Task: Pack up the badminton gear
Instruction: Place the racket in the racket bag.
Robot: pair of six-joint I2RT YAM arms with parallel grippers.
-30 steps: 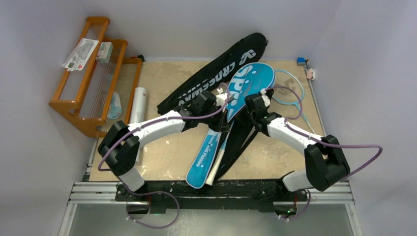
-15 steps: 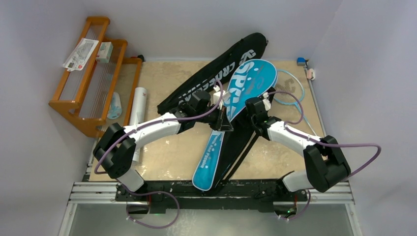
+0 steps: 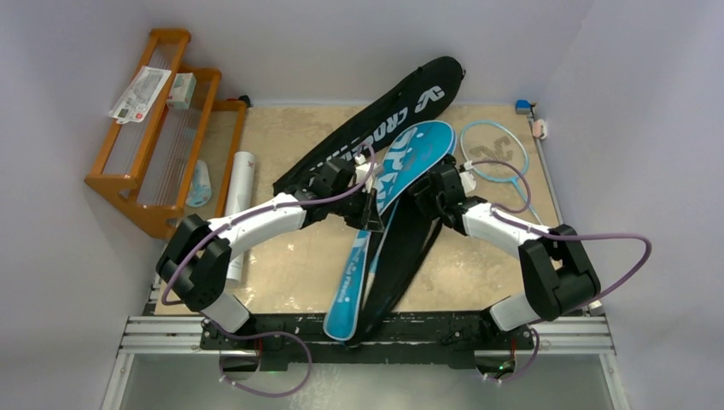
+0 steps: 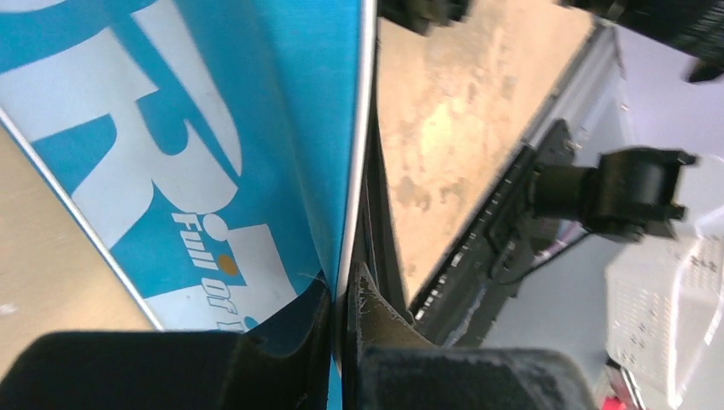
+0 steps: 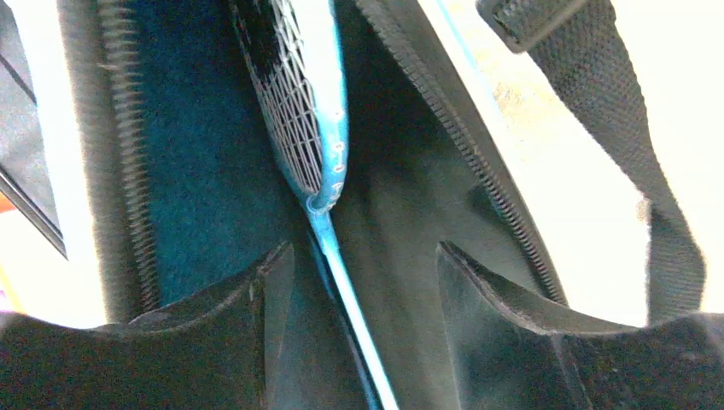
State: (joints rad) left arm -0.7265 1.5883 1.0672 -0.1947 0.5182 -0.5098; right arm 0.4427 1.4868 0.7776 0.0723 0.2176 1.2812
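Pale walls close in a tan tabletop (image 3: pixel 282 145), and across its middle the blue "SPORT" cover (image 3: pixel 401 166) lies on a slant, its broad end toward the far side and its narrow end reaching the near edge between the two arm bases. The blue face stands partly raised off the cover's dark lower half (image 3: pixel 408 256), so the cover gapes along one long side. The left gripper (image 3: pixel 365 195) is pressed together on that raised edge; in the left wrist view its fingertips (image 4: pixel 282 359) pinch the white-piped rim of the blue panel (image 4: pixel 213 128). The right gripper (image 3: pixel 429 190) sits at the opposite side of the cover with its fingers spread. The right wrist view looks into the opened cover between two zip lines, where a light-blue racket (image 5: pixel 320 111) lies inside, its shaft running down between the parted fingers (image 5: pixel 256 299) without touching either. Just behind the blue cover, the black "CROSSWAY" cover (image 3: pixel 380 128) stretches diagonally toward the far wall. A second light-blue racket (image 3: pixel 495 154) lies flat near the far right corner. Well to the left, the white tube (image 3: pixel 242 175) lies beside the orange wooden rack (image 3: pixel 141 141).
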